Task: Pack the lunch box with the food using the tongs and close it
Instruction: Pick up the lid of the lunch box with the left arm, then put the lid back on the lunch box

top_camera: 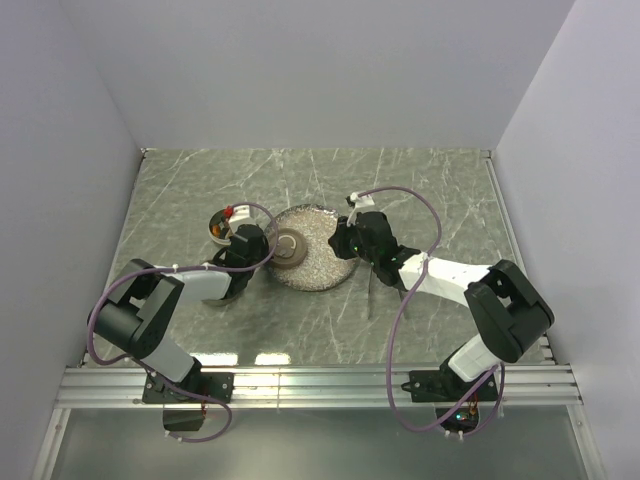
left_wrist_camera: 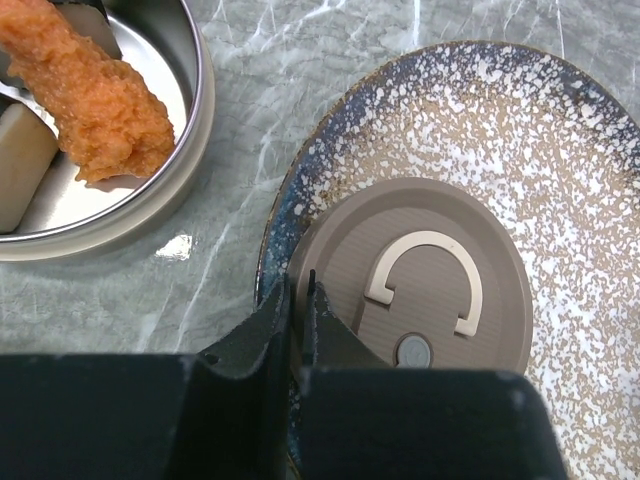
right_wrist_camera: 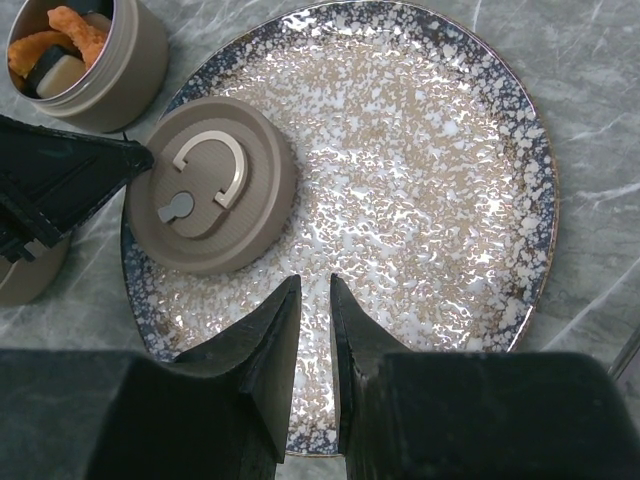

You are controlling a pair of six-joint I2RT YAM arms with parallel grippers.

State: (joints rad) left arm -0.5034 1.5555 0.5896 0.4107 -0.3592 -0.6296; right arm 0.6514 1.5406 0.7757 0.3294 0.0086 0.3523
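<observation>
Left wrist view shows the lunch box [left_wrist_camera: 195, 120], a round tin standing open on the desk [left_wrist_camera: 300, 60] left of its middle. It holds food [left_wrist_camera: 100, 100]: an orange crumbed piece beside a pale block. Just right of it, the brown lid [left_wrist_camera: 430, 290] lies on the speckled plate [left_wrist_camera: 560, 150] near the desk's centre. The left tool [left_wrist_camera: 300, 292] is clenched on the lid's rim. The right tool [right_wrist_camera: 315, 290] hovers over the plate, fingers slightly parted, grasping nothing. Slim dark tongs [top_camera: 372, 300] lie on the desk just right of the plate.
</observation>
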